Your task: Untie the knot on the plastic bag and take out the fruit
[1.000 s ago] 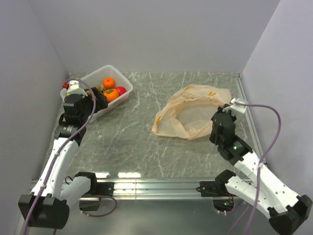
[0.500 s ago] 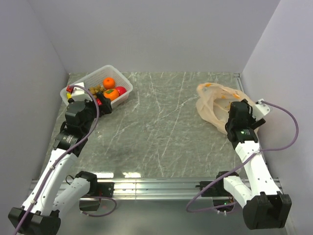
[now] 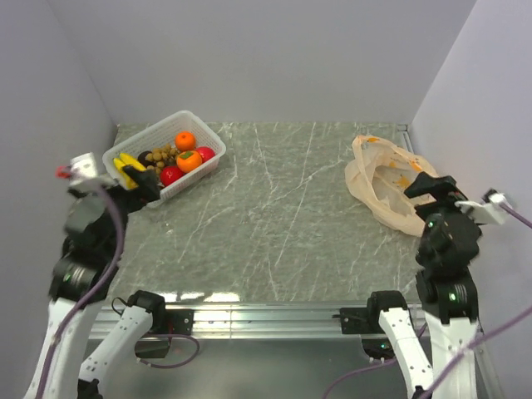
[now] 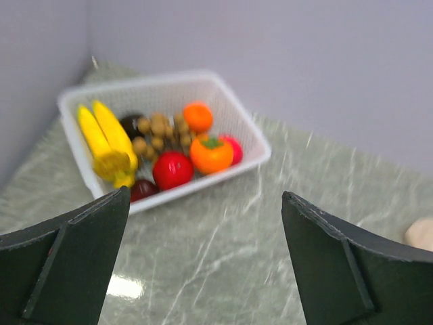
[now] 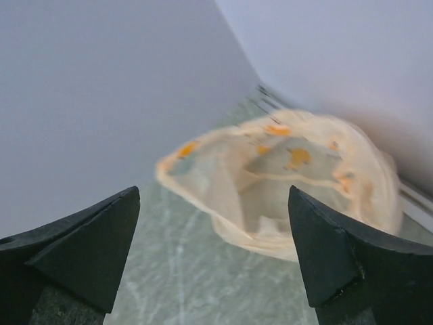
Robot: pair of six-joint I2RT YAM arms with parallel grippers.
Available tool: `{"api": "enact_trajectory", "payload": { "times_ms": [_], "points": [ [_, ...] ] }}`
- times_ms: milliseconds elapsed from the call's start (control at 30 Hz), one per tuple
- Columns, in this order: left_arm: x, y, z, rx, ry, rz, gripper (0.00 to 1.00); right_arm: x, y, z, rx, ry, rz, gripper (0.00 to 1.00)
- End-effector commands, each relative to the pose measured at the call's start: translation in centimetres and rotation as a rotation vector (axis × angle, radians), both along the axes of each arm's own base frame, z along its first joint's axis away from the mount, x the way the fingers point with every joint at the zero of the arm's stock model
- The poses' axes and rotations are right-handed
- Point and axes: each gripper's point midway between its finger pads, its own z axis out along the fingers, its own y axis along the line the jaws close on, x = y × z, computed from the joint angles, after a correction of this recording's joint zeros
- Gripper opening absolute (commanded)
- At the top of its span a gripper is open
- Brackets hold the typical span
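Observation:
The peach plastic bag (image 3: 386, 179) lies slack and open at the far right of the table, with no fruit showing inside it (image 5: 284, 183). No knot shows. My right gripper (image 3: 431, 186) hangs open just on its near side, its jaws wide apart and empty (image 5: 213, 193). The fruit sits in the white basket (image 3: 195, 116) at the far left: bananas (image 4: 105, 139), a red apple (image 4: 172, 169), a persimmon (image 4: 211, 154) and small brown balls (image 4: 155, 128). My left gripper (image 3: 143, 183) is open and empty, raised on the near side of the basket (image 4: 205, 196).
A plain tangerine (image 4: 197, 115) and a dark round fruit (image 4: 128, 122) also lie in the basket (image 4: 250, 145). Grey walls close the table at the back and both sides. A metal rail (image 3: 266, 314) runs along the near edge.
The right gripper carried the bag from the table's middle to the far right, opened, let it go and drew back. The left arm pulled back from the basket.

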Motion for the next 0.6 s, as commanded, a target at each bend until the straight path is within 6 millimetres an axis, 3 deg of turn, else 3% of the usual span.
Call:
{"api": "enact_trajectory", "payload": {
  "times_ms": [0,167,267,333,567],
  "points": [
    [-5.6,3.6,4.7,-0.036,-0.141,0.126,0.99,-2.7,2.1,3.3,-0.088,-0.075,0.147,0.97],
    [-10.4,5.6,7.0,-0.030,-0.262,0.156,0.99,-6.9,3.5,5.1,-0.210,-0.197,0.247,0.97],
    [-12.6,6.8,6.8,-0.036,-0.300,0.191,0.99,-7.5,3.8,3.8,-0.253,-0.202,0.272,0.97],
    [-13.0,7.2,6.2,-0.048,-0.303,0.212,0.99,-7.4,4.3,2.7,-0.263,-0.194,0.301,0.97],
    [-14.7,7.3,5.7,-0.093,-0.382,0.192,0.99,-7.5,4.7,2.0,-0.286,-0.220,0.328,0.97]
  ]
}}
